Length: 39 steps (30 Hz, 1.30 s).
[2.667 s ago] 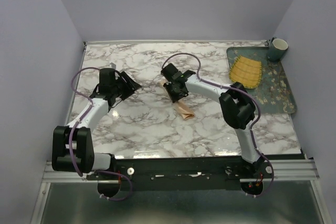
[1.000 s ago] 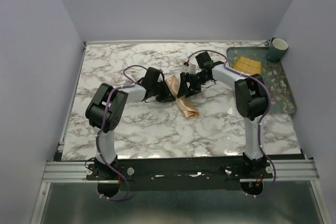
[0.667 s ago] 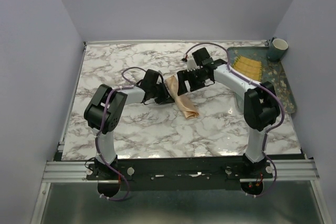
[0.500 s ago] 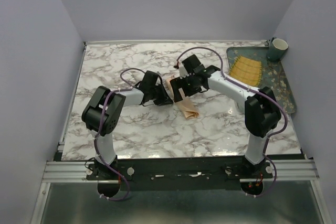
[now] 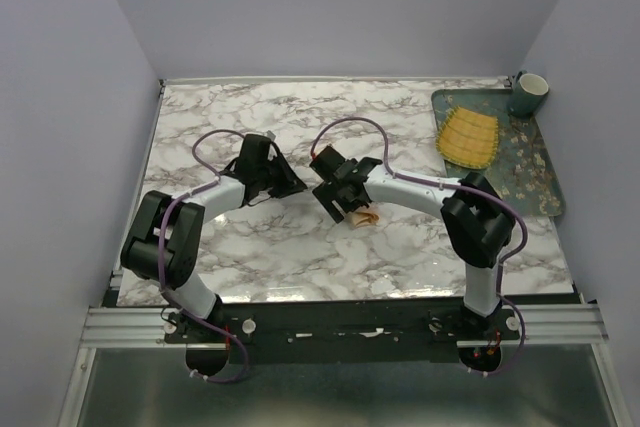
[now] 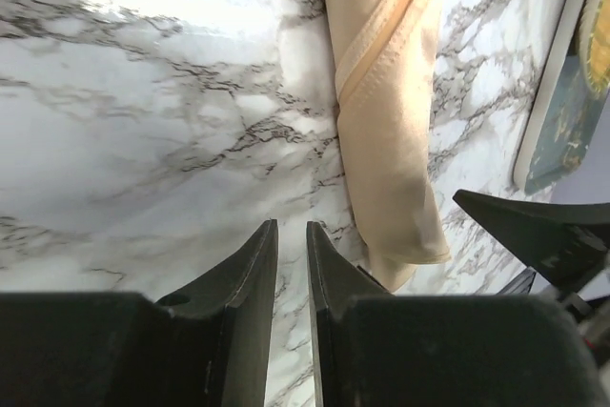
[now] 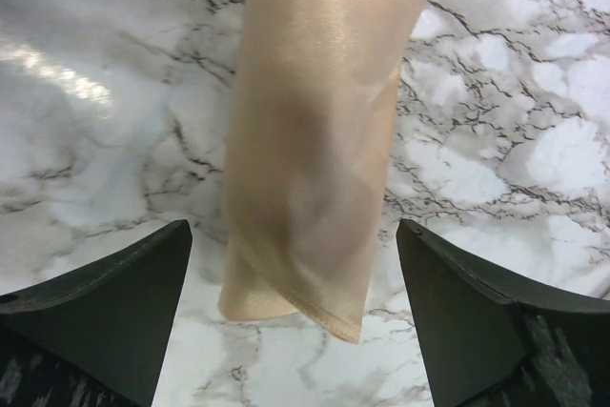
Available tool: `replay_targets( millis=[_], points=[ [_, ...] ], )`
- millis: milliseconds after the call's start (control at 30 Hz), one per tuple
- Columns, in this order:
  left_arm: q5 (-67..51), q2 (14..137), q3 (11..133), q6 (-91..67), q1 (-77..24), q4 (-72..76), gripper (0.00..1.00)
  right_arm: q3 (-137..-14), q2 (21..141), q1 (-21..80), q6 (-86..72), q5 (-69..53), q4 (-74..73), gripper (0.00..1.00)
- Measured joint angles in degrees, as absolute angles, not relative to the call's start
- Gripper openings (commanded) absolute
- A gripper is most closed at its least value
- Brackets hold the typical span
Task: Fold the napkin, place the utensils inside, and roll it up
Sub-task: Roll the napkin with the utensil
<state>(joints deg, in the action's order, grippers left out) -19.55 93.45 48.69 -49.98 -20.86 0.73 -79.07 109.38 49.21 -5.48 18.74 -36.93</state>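
Two black hands are working low over the napkin. The right hand is spread wide, its fingers straddling the end of the peach-orange cloth napkin and gripping nothing. The left hand is hovering just beside the cloth, fingers almost together and empty. The napkin is lying mid-table on the glossy white marble table as a long, narrow, hemmed fold, thin and limp. Any closing should probably be catching every layer, low down.

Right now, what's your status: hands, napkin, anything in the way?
Left hand open a crack, empty, clear of napkin. Right hand wide open, straddling napkin's end, not gripping. Napkin folded narrow, flat on marble table. Nothing seen in the way.
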Motion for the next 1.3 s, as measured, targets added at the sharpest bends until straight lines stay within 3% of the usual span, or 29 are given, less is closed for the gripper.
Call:
replay_targets(
  millis=[500, 567, 700, 800, 900, 1300],
  points=[
    [-19.9, 91.5, 46.4, -49.7, -18.4, 1.0, 0.27, -79.3, 113.1, 51.0, -5.9, 26.6, -36.6, 0.83],
    [-20.2, 91.5, 46.4, -49.9, -18.4, 1.2, 0.27, -79.2, 113.3, 51.2, -6.3, 28.2, -36.4, 0.74],
    [-20.4, 91.5, 46.4, -50.2, -18.4, 1.7, 0.27, -78.9, 113.7, 51.3, -6.9, 30.0, -35.6, 0.72],
    [-20.4, 91.5, 46.4, -50.5, -18.4, 1.8, 0.27, -78.8, 114.0, 51.3, -6.9, 31.2, -35.0, 0.61],
    [-20.7, 91.6, 46.4, -50.9, -18.4, 2.4, 0.26, -78.5, 114.2, 51.3, -7.0, 31.9, -34.0, 0.60],
    [-25.8, 101.7, 53.8, -56.0, -22.3, 8.5, 0.19, -77.3, 114.2, 51.2, -6.4, 31.9, -31.3, 0.47]
  ],
)
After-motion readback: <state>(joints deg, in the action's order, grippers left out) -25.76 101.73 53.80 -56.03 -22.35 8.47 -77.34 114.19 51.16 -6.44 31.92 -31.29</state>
